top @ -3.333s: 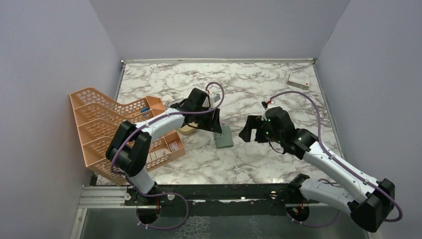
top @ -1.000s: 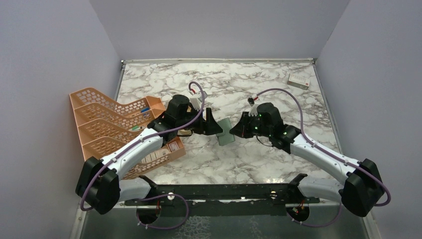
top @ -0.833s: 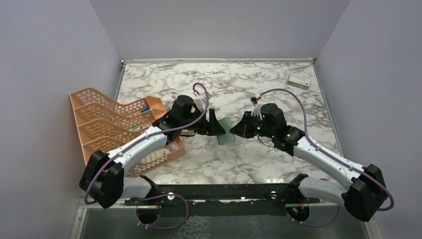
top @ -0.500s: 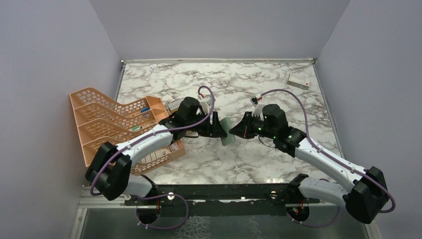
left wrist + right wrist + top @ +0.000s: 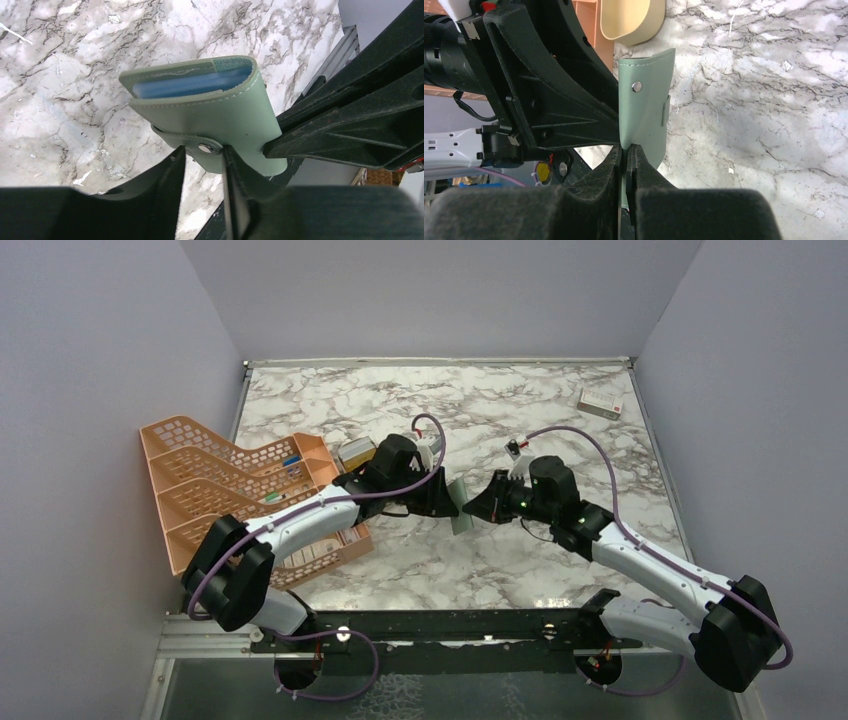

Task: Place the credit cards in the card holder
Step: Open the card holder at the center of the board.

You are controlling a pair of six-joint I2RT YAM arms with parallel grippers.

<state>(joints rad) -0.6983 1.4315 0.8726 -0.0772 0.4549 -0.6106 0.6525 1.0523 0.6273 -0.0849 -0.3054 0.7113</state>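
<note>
Gaping slightly, the folded grey-green card holder [image 5: 220, 117] shows pale blue inside.

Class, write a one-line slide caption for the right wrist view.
Right gripper pinches the upright grey-green card holder, the left gripper close beside it.

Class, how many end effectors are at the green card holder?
2. The right end effector is clamped on the card holder's edge. The left end effector straddles its snap tab from the other side, grip unclear.
</note>
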